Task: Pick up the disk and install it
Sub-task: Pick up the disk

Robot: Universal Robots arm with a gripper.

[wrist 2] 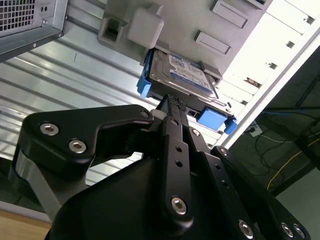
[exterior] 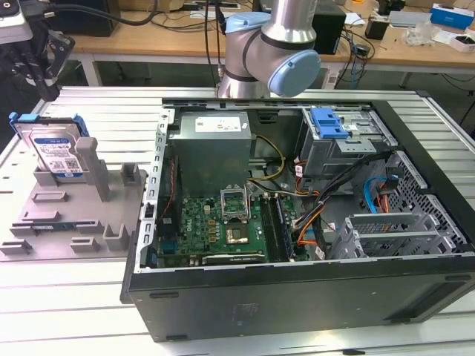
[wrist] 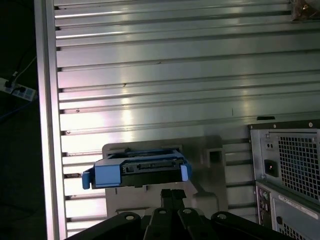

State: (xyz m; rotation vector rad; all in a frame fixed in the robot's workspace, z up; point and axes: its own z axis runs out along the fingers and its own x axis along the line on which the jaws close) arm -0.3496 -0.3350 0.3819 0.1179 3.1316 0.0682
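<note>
Fingers (wrist 2: 174,112) together, nr disk (wrist 2: 162,77) w/ white-blue label (wrist 2: 189,71)

The disk (exterior: 53,152) is showing silver metal, a white-and-blue label and a blue frame. Its holder (exterior: 82,215) is looking plain grey, the ribbed worktop (exterior: 74,297) is shining striped silver, and the hand (wrist 2: 172,105) is showing matte black.

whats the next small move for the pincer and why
Probably ease the pincer toward the disk: it stands in the grey holder outside the computer case, and the pincer points at its blue-framed edge, seemingly short of it.
</note>
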